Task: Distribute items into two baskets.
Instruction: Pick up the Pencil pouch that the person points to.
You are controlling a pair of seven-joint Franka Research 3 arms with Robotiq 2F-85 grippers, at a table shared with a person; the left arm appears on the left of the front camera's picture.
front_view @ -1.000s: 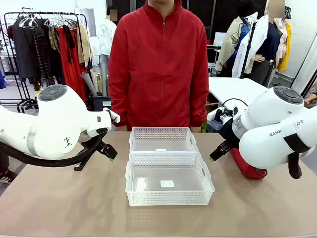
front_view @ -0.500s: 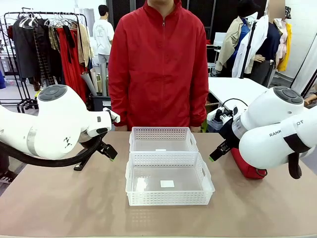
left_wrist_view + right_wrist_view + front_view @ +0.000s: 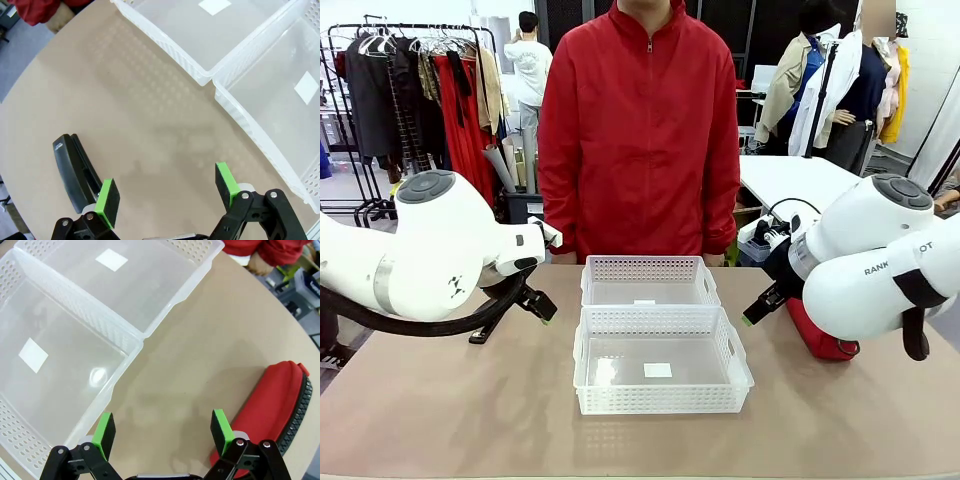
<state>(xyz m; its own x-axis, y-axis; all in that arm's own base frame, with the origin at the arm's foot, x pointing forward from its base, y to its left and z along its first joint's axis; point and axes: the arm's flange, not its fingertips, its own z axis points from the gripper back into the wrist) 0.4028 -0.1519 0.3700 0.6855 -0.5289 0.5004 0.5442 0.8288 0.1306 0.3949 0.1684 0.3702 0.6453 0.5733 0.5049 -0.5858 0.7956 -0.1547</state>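
Note:
Two white lattice baskets sit end to end at the table's middle: the smaller basket (image 3: 645, 268) on the person's side and the larger basket (image 3: 660, 402) nearer me. Both hold only a white label. The red zippered pouch (image 3: 818, 340) lies on the table right of them, partly behind my right arm. My right gripper (image 3: 755, 310) hangs open between pouch and baskets. Its wrist view has the pouch (image 3: 272, 407) just beyond the right fingertip of that gripper (image 3: 162, 430). My left gripper (image 3: 542, 305) hovers open left of the baskets. The black stapler (image 3: 72, 172) lies just outside one finger of it (image 3: 167, 189).
A person in a red jacket (image 3: 640, 130) stands at the far edge behind the baskets, hands down by the table edge. Bare tabletop (image 3: 450, 410) spreads on both sides and in front of the baskets. Clothes racks and another table stand in the background.

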